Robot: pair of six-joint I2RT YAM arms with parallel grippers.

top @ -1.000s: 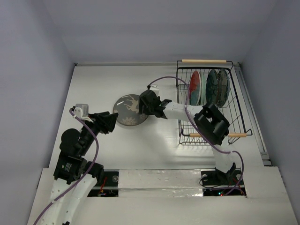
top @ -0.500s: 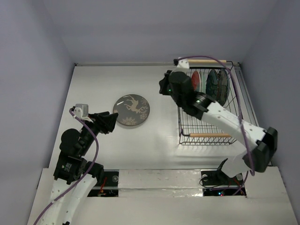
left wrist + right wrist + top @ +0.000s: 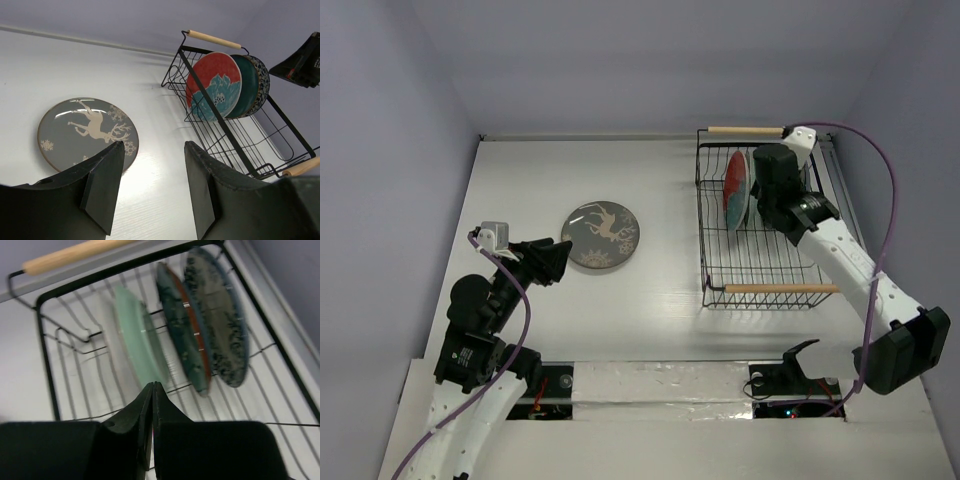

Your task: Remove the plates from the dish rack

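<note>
Top view: the dish rack (image 3: 760, 258) stands along the right edge of the table (image 3: 650, 310), its near half bare wire; the deer plate (image 3: 600, 235) lies flat left of centre, well apart from the rack, with bare white surface between them and on every side of it; my left claw (image 3: 154, 150) hovers just beside the near-left rim of that plate, fingers spread and holding nothing. My right claw (image 3: 152, 390) hangs over the rack's far end, fingers pressed together on nothing. Four plates stand on edge there: the red-and-teal plate, the mint plate (image 3: 137, 342), the teal plate (image 3: 182, 335) and the floral plate (image 3: 220, 320). Left wrist view and top view show the front plate's red-and-teal face; right wrist view shows the mint plate, blurred; in the top view my right arm hides the other two. One second earlier my right claw was at the deer plate's right rim; half a second ago it was passing the rack's far-left corner; the deer plate and my left arm are unchanged.
</note>
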